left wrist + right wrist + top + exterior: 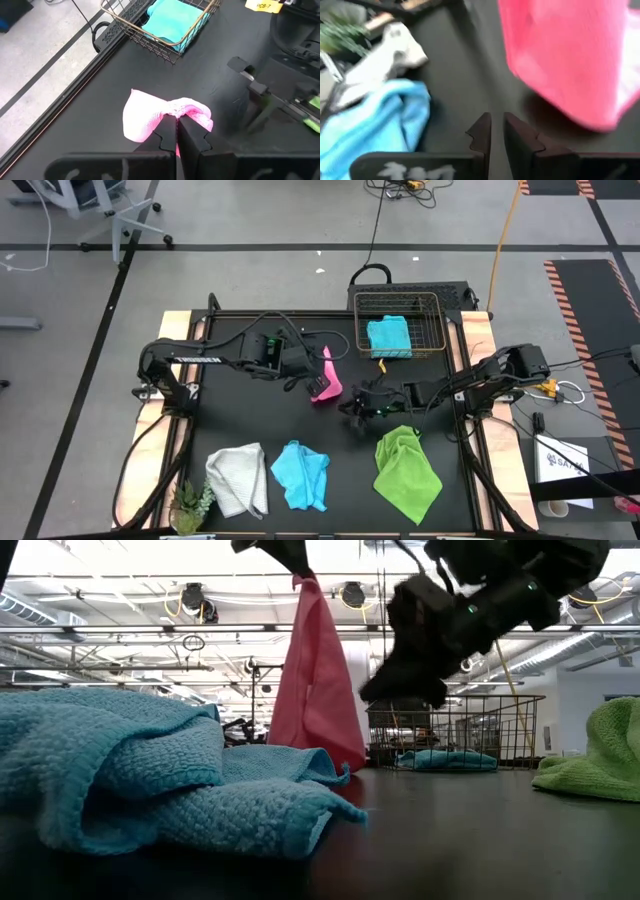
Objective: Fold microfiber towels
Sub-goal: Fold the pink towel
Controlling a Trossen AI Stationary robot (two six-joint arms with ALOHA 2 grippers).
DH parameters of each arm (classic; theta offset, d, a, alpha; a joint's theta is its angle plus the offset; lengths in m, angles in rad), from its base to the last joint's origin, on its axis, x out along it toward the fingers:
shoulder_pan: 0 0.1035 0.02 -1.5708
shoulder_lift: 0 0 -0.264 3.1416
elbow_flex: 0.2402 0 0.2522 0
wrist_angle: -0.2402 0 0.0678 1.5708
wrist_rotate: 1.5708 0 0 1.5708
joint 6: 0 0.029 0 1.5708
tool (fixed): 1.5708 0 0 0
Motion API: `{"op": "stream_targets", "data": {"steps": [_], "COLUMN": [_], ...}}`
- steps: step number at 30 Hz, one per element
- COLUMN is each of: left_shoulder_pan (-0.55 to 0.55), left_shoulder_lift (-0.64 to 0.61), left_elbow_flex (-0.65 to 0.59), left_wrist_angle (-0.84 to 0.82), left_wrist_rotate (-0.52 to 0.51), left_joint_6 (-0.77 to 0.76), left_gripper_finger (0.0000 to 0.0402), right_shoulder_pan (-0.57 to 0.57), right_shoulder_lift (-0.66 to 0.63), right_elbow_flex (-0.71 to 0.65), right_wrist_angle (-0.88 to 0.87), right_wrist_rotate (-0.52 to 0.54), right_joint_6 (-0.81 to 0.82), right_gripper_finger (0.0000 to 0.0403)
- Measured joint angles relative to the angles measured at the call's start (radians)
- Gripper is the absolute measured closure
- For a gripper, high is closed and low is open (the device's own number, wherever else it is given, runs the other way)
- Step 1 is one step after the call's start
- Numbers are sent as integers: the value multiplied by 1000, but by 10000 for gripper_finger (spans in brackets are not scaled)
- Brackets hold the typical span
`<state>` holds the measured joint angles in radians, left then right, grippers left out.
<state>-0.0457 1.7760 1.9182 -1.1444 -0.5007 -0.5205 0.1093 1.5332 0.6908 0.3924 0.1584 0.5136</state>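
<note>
Above the middle of the table (250, 425), the pink towel (326, 377) is held hanging by the left gripper (303, 377), its jaws pinched on the cloth, while the right gripper (358, 406), jaws slightly parted and empty, is poised beside it. One blue towel (388, 336) is already laid folded in the wire basket (432, 330); the white-grey towel (238, 477), the other blue towel (301, 474) and the green towel (405, 470) are left crumpled along the near edge, beside a small plant (190, 505)

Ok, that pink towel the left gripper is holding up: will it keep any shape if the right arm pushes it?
Probably not. The pink towel hangs limp from the left gripper, its lower edge on the table, so it looks floppy and light. A push would likely swing or bunch it; the pile seems grippy, not slippery.
</note>
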Motion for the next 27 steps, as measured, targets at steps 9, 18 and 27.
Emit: {"op": "stream_targets", "data": {"steps": [9, 18, 27], "left_shoulder_pan": [7, -11, -54], "left_shoulder_lift": [0, 0, 0], "left_elbow_flex": [0, 0, 0], "left_wrist_angle": [166, 186, -16], "left_wrist_rotate": [-15, 10, 6], "left_joint_6": [85, 90, -43], "left_gripper_finger": [398, 399, 400], "right_shoulder_pan": [-42, -119, -151], "right_shoulder_lift": [0, 5, -1], "right_elbow_flex": [48, 49, 49], "right_wrist_angle": [15, 14, -120], "right_wrist_rotate": [80, 163, 152], "right_joint_6": [-160, -272, -267], "right_gripper_finger": [368, 374, 374]}}
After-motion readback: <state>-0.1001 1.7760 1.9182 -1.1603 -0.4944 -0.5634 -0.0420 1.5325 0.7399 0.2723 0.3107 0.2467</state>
